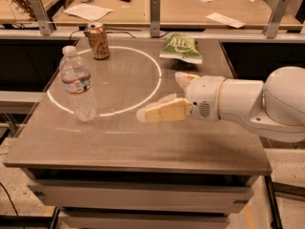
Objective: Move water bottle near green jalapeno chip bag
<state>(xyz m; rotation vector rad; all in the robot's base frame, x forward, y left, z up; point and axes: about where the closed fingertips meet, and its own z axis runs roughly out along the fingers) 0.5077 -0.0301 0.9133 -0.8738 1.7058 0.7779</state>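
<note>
The water bottle (78,85) stands upright at the left of the table, clear and ribbed, with a white cap and a white, red and blue label band. The green jalapeno chip bag (180,47) lies flat at the back of the table, right of centre. My gripper (159,96) reaches in from the right over the table's middle. It is open and empty, its cream fingers (164,111) pointing left toward the bottle. It is well right of the bottle and in front of the bag.
A gold-brown drink can (98,41) stands at the back left, behind the bottle. A white ring of light (157,75) lies on the brown table top (143,147). Behind the table is a rail with metal posts (154,10) and a desk with papers (88,11).
</note>
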